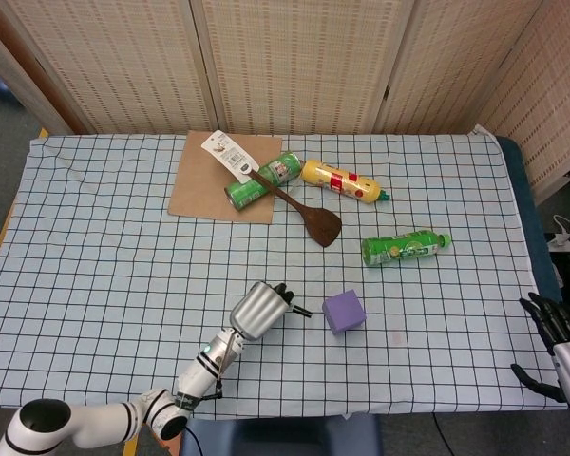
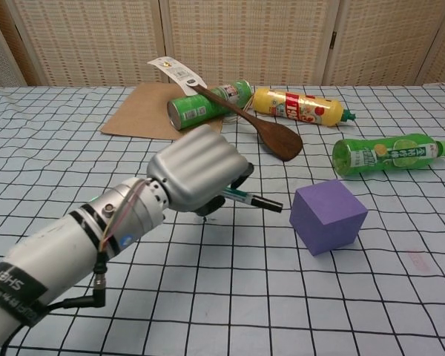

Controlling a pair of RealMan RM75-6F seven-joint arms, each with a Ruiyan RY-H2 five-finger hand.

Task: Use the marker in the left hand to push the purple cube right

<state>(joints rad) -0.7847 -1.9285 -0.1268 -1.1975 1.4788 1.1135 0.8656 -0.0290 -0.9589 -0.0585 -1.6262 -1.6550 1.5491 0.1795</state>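
The purple cube (image 1: 343, 311) (image 2: 328, 216) sits on the checked cloth near the table's front, right of centre. My left hand (image 1: 257, 310) (image 2: 197, 176) grips a marker (image 2: 250, 199) (image 1: 298, 310) whose black tip points right at the cube. A small gap separates the tip from the cube's left face. My right hand (image 1: 557, 328) hangs at the table's right edge with its dark fingers spread and nothing in it; the chest view does not show it.
A green bottle (image 1: 405, 247) (image 2: 389, 154) lies behind the cube to the right. Further back lie a wooden spatula (image 1: 304, 210), a yellow bottle (image 1: 340, 180), a green can (image 1: 264, 179) and a brown board (image 1: 209, 183).
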